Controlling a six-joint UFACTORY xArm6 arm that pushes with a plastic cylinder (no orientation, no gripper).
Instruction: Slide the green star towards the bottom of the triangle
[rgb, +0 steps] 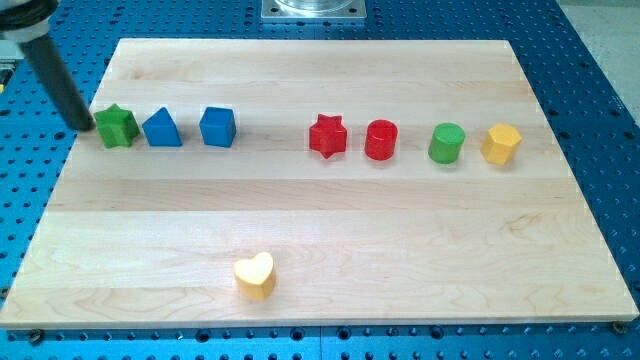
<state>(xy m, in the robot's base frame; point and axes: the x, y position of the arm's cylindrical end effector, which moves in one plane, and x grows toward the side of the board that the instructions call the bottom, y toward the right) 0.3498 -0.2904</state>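
Observation:
The green star (117, 126) sits near the board's left edge, in a row of blocks. The blue triangle-topped block (162, 128) is right beside it on its right. My tip (86, 126) is at the end of the dark rod that slants in from the view's top left. The tip stands just left of the green star, touching or almost touching it. The gap between tip and star is too small to judge.
A blue cube (217, 127), a red star (327, 136), a red cylinder (381, 140), a green cylinder (447, 143) and a yellow hexagon (501, 144) continue the row to the right. A yellow heart (255, 275) lies near the bottom. The wooden board (320, 220) rests on a blue perforated table.

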